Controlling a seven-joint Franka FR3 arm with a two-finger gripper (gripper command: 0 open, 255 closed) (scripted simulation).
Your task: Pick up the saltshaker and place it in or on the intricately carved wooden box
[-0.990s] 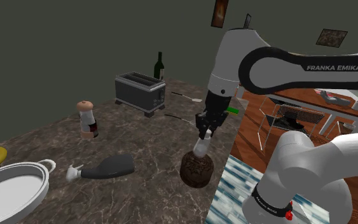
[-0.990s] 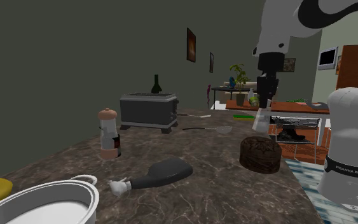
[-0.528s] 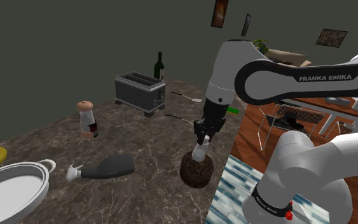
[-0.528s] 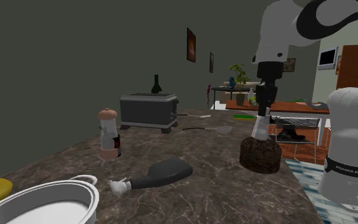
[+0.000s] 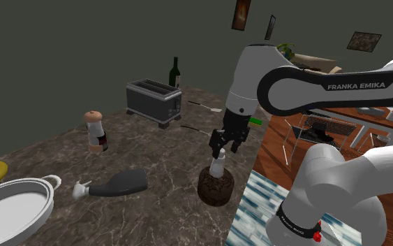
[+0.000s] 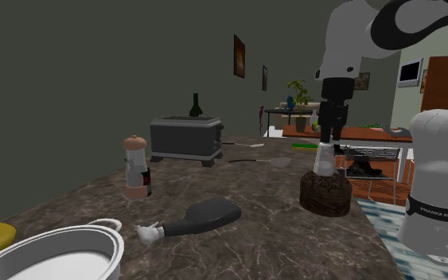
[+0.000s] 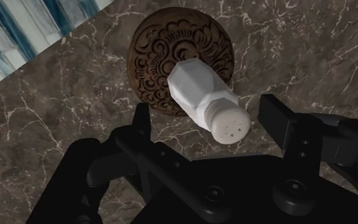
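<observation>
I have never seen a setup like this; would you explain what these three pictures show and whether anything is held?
It is one white robot arm with a black two-finger gripper. Two pictures come from fixed cameras beside the marble counter; the third looks along the gripper from the hand. A white saltshaker stands on a round carved box. The fingers are open, either side of it without touching, so nothing is held. A toaster, pepper mill and pot also sit there.
</observation>
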